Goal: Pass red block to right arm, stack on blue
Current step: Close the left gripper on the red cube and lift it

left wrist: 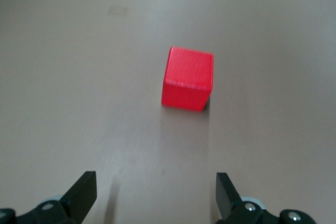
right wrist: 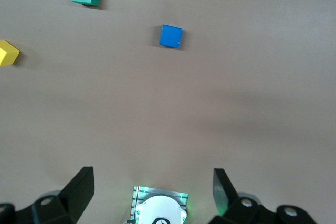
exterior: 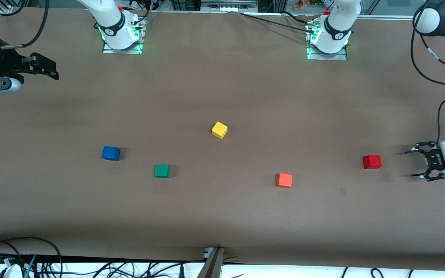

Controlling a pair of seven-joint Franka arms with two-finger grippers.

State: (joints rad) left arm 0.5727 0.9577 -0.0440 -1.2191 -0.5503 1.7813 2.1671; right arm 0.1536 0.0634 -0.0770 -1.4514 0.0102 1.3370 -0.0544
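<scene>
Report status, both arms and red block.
Left gripper open, beside red block, not touching. Right gripper open, waiting at its table end. Blue uncovered.

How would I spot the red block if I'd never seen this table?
Start at the left arm's end of the brown table, where the open left pincer hovers. The red block sits just in front of it. Its nearest neighbour, the orange cube, is paler.
</scene>
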